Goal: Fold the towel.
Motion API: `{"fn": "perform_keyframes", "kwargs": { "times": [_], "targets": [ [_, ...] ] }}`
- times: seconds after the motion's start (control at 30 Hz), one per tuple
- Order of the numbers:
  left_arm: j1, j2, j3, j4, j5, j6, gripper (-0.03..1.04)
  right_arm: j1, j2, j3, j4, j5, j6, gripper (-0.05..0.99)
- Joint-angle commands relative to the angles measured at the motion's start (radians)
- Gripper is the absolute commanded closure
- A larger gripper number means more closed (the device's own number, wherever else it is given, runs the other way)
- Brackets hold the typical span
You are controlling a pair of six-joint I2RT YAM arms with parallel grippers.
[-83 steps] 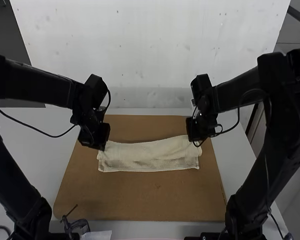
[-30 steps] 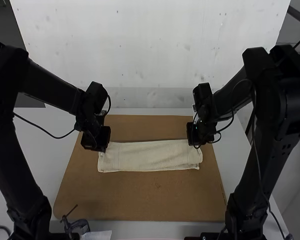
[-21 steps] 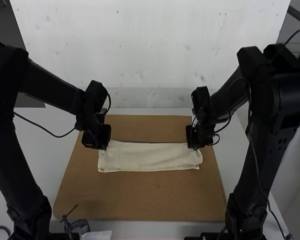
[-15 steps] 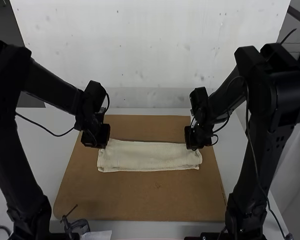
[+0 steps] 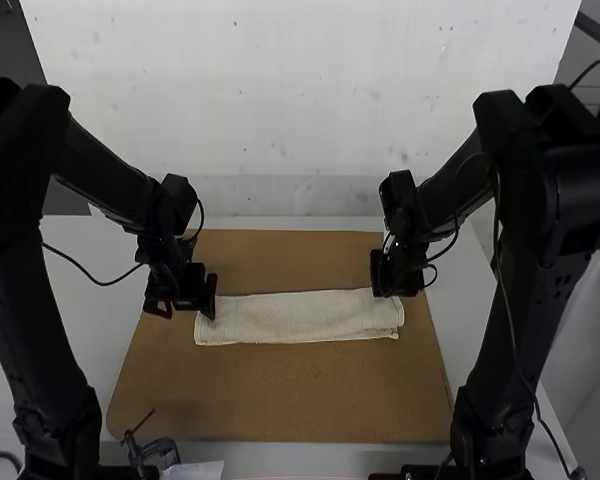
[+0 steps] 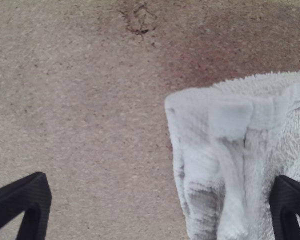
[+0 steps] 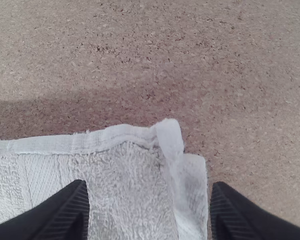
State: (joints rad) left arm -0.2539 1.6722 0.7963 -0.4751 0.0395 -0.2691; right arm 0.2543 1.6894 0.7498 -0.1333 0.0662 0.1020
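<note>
In the high view the left gripper [image 5: 186, 308] stands open at the towel's left end, and the right gripper [image 5: 388, 292] is at its far right corner. The cream towel [image 5: 300, 318] lies as a long, narrow folded strip running left to right. Around the folded end of the towel [image 6: 235, 165], the left gripper [image 6: 160, 200] has its fingers wide apart, one over bare board and one at the cloth. The right gripper [image 7: 150, 207] is open too, its fingers on either side of the towel's corner [image 7: 135, 175], where layered edges show.
A brown board [image 5: 280, 400] lies under the towel on the white table [image 5: 90, 290]. At the board's near left corner are a small metal clamp [image 5: 158, 452] and a piece of paper [image 5: 195, 470]. A pale wall stands behind the table.
The towel's raised far edge has come down over the layer below. My left gripper then opened and shifted slightly left and nearer; my right gripper moved slightly nearer and left.
</note>
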Motion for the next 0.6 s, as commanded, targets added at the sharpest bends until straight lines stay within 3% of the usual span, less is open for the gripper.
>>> {"fn": "perform_keyframes", "kwargs": {
  "times": [0.0,0.17,0.57],
  "targets": [
    [0.015,-0.104,0.046,-0.02,0.043,0.021,0.01,-0.018,-0.048,0.033,-0.034,-0.025,0.05,0.35],
    [0.015,-0.164,0.044,-0.033,0.045,0.021,0.01,-0.035,-0.04,0.014,-0.061,-0.051,0.065,0.33],
    [0.03,-0.193,0.041,-0.045,0.043,0.021,0.01,-0.029,0.144,0.029,-0.118,-0.049,0.131,0.34]
  ]
}}
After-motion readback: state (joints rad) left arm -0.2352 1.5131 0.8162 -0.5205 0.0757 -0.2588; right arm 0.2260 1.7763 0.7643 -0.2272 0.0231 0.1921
